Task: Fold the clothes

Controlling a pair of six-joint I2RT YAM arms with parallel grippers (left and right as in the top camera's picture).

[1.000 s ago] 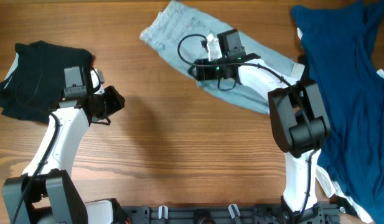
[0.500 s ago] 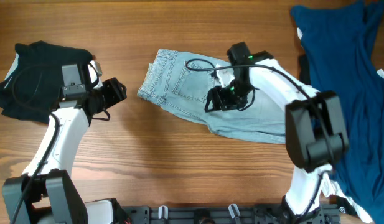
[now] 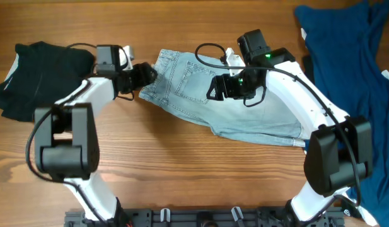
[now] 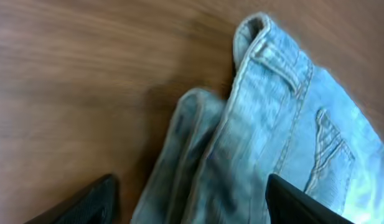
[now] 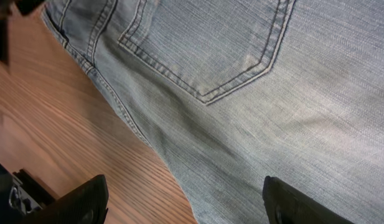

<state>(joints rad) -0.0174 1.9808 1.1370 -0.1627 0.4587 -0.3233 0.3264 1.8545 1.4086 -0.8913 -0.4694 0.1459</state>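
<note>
The light-blue denim shorts are spread flat near the middle of the wooden worktop, with the waistband to the left and the legs running off to the right. A stitched back pocket is turned upward. The left claw is held at the left edge of the waistband. In the left wrist view its fingers are set wide apart, the doubled waistband corner lies ahead between them, and nothing is gripped. The right claw is poised over the seat of the shorts. Its fingers are likewise spread wide above the denim, and no cloth is pinched. A black garment is bunched at the left end of the worktop. A larger navy garment is draped over the right side, near the leg hems; whether the two touch cannot be told.
</note>
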